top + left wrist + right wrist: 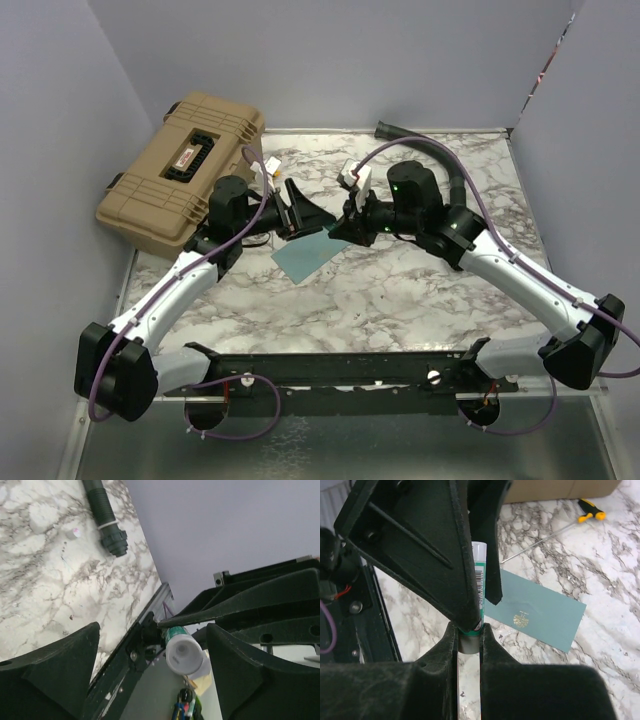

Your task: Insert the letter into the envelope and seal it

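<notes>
The teal envelope [305, 255] lies flat on the marble table, flap shut, its gold emblem facing up [540, 612]. The letter is out of view. High above the envelope the two grippers meet tip to tip. My right gripper [468, 640] is shut on the grey end of a green and white glue stick [479, 580]. My left gripper [155, 670] stands open, its fingers on either side of the stick's white end [183, 652] without pressing on it. In the top view the left gripper [300, 215] faces the right gripper [345, 222].
A tan hard case [185, 170] sits at the back left. A black ribbed hose [430, 150] curves along the back edge. A small white object [357, 175] lies near the hose. A yellow-handled screwdriver [590, 514] rests near the case.
</notes>
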Controlling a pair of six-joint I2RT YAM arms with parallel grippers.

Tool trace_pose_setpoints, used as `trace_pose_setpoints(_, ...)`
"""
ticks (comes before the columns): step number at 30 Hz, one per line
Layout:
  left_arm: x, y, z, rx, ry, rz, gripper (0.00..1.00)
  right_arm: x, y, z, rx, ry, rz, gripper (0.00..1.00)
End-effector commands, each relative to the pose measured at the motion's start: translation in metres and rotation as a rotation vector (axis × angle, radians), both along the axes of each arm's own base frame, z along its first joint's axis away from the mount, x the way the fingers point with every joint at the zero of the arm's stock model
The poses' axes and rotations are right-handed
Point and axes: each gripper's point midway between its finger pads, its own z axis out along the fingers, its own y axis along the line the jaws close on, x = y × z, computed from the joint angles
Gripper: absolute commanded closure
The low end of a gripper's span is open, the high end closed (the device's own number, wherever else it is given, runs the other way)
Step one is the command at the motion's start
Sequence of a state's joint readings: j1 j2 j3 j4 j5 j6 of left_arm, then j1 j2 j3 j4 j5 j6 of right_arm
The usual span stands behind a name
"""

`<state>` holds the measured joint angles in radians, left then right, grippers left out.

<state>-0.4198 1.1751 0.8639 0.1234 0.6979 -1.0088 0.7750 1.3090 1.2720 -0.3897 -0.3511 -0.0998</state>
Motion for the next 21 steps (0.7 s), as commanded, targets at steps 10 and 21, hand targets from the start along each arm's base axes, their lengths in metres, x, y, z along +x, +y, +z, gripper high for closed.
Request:
trace_pose_setpoints(10, -0.056, 0.003, 0.012, -0.004, -0.08, -0.282, 0.49, -0.029, -0.01, -0.026, -0.181, -0.023, 0.244, 0.99)
trace_pose_setpoints(21, -0.053, 0.002, -0.013, 0.042, -0.001, -0.269, 0.42, -0.036, -0.006, -0.026, -0.18, -0.024, 0.32, 0.99)
